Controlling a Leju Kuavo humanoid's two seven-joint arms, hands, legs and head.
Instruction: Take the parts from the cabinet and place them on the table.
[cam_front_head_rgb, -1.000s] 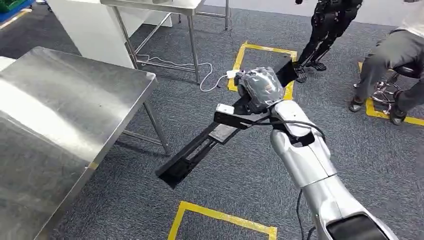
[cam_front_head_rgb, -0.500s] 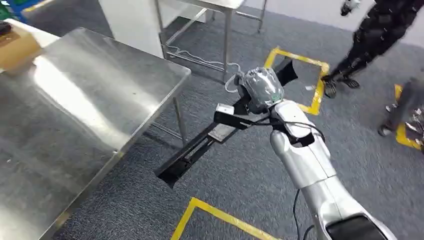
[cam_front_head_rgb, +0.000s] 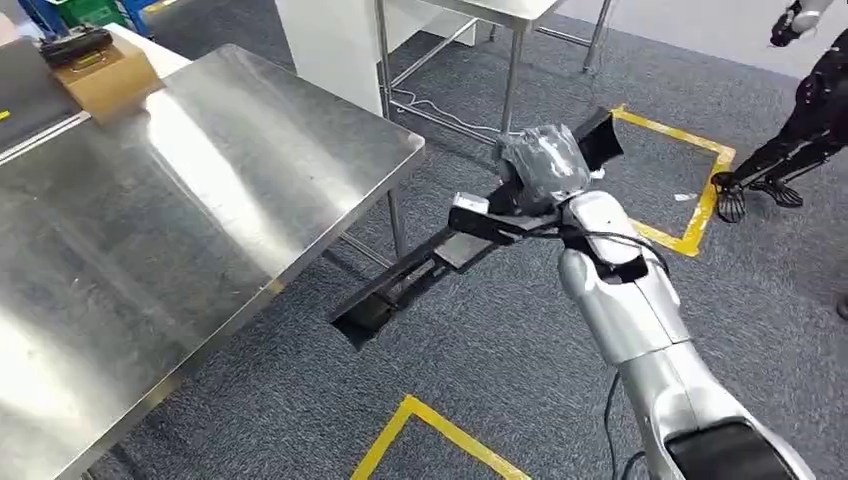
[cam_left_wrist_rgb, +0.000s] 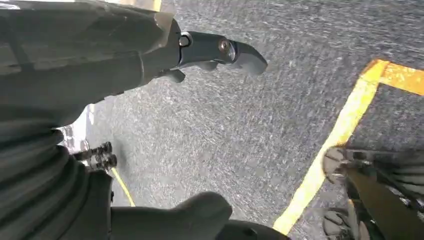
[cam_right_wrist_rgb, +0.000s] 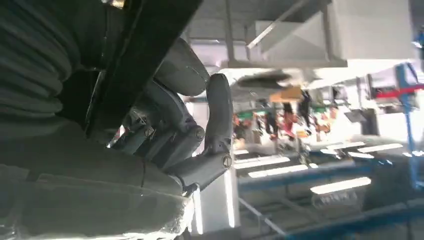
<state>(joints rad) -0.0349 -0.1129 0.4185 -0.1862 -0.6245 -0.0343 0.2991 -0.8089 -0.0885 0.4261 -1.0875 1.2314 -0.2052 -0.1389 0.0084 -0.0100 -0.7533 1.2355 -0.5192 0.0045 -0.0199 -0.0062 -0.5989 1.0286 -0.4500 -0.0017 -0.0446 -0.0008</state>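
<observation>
Long black channel part (cam_front_head_rgb: 400, 285), apparently hollow, right hand (cam_front_head_rgb: 543, 168) gripping

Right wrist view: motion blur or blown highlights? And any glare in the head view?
Right wrist view: background smeared and overexposed, bright patches washed out; the right hand and the long black part it grips stay fairly sharp. Head view: broad glare streaks across the steel table, otherwise crisp, soft shadow under the black part. Left wrist view: carpet streaked with motion blur around the left hand.

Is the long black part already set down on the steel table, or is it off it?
Off it. The right robot hand holds the long black part in the air over the carpet, beside the steel table, not touching it.
</observation>
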